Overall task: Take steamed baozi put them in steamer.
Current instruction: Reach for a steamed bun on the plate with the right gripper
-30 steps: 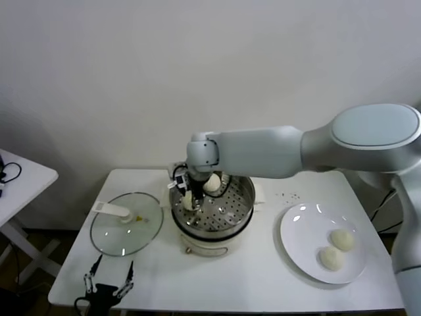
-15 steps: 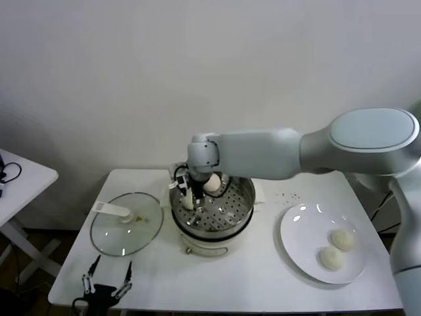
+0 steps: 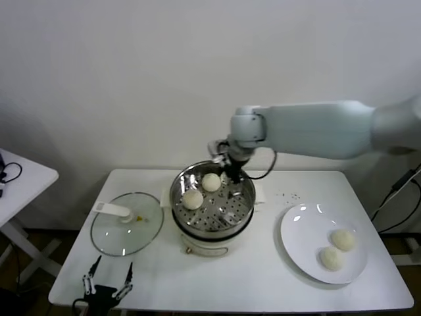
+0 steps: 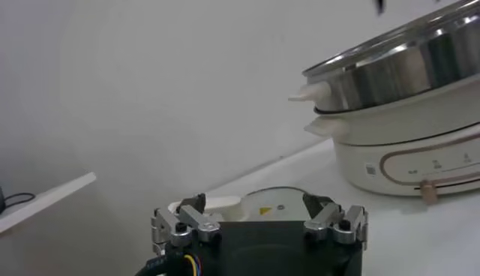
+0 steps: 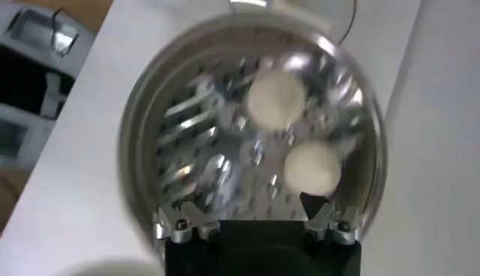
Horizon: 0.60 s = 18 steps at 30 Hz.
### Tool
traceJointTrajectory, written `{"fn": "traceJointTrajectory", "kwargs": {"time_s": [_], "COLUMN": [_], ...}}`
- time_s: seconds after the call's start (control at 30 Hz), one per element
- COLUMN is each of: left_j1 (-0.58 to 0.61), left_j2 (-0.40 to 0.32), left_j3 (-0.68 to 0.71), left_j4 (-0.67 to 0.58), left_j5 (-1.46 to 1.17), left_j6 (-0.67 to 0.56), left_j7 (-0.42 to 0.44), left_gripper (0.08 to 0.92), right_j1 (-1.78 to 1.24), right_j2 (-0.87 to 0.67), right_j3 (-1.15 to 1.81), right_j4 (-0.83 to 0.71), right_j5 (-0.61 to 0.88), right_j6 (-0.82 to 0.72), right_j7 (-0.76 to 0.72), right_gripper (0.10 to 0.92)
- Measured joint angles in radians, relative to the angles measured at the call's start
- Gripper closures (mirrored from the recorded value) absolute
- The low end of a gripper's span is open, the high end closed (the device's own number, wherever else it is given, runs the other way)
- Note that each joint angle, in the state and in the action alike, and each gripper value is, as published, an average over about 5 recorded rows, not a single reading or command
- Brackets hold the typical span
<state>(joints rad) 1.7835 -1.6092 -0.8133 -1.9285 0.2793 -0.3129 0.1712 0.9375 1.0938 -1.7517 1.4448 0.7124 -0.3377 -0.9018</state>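
Observation:
The steel steamer point(image 3: 227, 214) stands on its cream cooker base at the table's middle. Two baozi lie inside it, one at the left point(image 3: 193, 199) and one at the back point(image 3: 211, 182). They also show in the right wrist view point(image 5: 276, 100) point(image 5: 312, 168). Two more baozi point(image 3: 342, 239) point(image 3: 331, 258) lie on the white plate point(image 3: 302, 227) at the right. My right gripper point(image 3: 232, 172) point(image 5: 251, 214) hangs open and empty above the steamer's far rim. My left gripper point(image 3: 106, 283) point(image 4: 253, 208) is parked open at the table's front left edge.
A glass lid with a white handle point(image 3: 126, 224) lies flat to the left of the steamer; it shows in the left wrist view point(image 4: 247, 204) too. A small white side table point(image 3: 20, 178) stands at the far left. A wall is close behind the table.
My right gripper has let go of a baozi at the steamer's left side, then risen and moved right to the far rim. The left arm has not moved.

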Motion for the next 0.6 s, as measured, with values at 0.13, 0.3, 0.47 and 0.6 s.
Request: {"fn": "traceJointTrajectory", "kwargs": {"time_s": [0.13, 0.3, 0.47, 0.6], "left_j1": [0.0, 0.002, 0.006, 0.009], "left_j2": [0.0, 0.0, 0.0, 0.0], "left_j3": [0.003, 0.004, -0.001, -0.004], "left_j4": [0.001, 0.003, 0.004, 0.004], "left_j5": [0.005, 0.011, 0.013, 0.014], "left_j6": [-0.001, -0.002, -0.004, -0.005], "left_j7": [0.0, 0.0, -0.001, -0.001], "left_gripper": [0.177, 0.177, 0.177, 0.177], "right_j1": [0.032, 0.033, -0.01, -0.074], "right_j2": [-0.125, -0.271, -0.393, -0.472], "right_j3": [-0.064, -0.119, -0.136, -0.12], "right_j4": [0.053, 0.098, 0.112, 0.11], "right_j5": [-0.058, -0.144, -0.23, -0.3], "right_j6": [0.041, 0.074, 0.096, 0.11], "right_j7": [-0.032, -0.051, -0.057, -0.058], "right_gripper": [0.203, 0.203, 0.203, 0.203]}}
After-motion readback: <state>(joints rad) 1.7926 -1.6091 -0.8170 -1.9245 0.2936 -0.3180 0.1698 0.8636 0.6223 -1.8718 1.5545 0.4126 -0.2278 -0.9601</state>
